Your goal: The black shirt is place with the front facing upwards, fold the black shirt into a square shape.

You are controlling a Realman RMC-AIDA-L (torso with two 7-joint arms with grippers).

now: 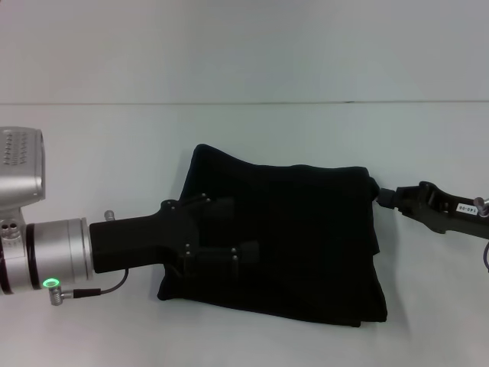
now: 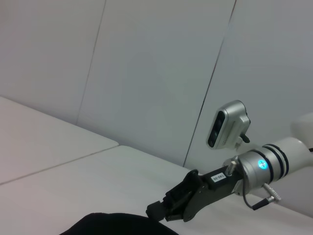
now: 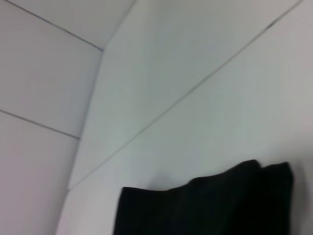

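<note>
A plain white counter [image 1: 92, 153] is running back to pale panelled walls, with nothing else lying on it. The black shirt [image 1: 298, 229] is sitting mid-counter, already gathered into a thick, roughly square bundle, so the folding looks nearly done. The left gripper [image 1: 233, 233] is reaching in over the bundle's left part, its jaws spread apart and held well above the cloth, hovering still without touching the fold. The right gripper [image 1: 382, 197] is meeting the shirt's right edge near the far corner; whether its jaws are pinching the cloth I cannot tell, though it seems to be steadying that side.
</note>
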